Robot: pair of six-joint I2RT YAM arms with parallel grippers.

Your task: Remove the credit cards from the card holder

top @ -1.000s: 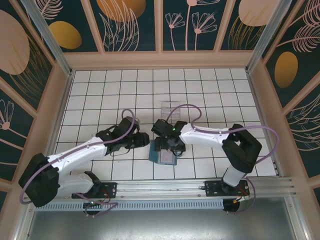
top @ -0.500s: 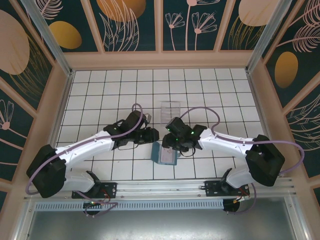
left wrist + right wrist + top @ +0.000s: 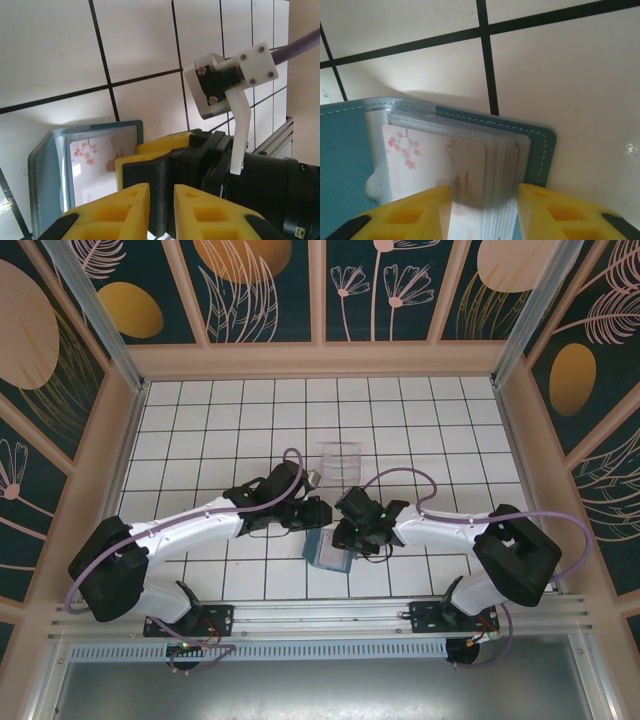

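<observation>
The teal card holder (image 3: 328,552) lies open on the white tiles near the front, its cover (image 3: 45,170) (image 3: 540,145) spread flat. A pale credit card (image 3: 435,160) (image 3: 95,150) printed with pink blossoms sits in a clear sleeve on top of a stack of sleeves. My right gripper (image 3: 345,537) (image 3: 485,192) hangs over the holder, open, one finger on each side of the sleeve stack's edge. My left gripper (image 3: 313,515) (image 3: 161,189) is just behind and left of the holder. Its fingers stand a narrow gap apart with nothing between them, and they face the right gripper's fingers (image 3: 160,142).
A clear plastic tray (image 3: 340,457) stands two tiles behind the holder. Wooden walls close the tiled floor on three sides, and a metal rail (image 3: 330,615) runs along the near edge. The right wrist's white camera bracket (image 3: 227,80) is close in front of my left gripper.
Both arms have closed in on the card holder. The left gripper has moved right toward it. Both pairs of jaws have narrowed, and the right's now stand astride the sleeves.
</observation>
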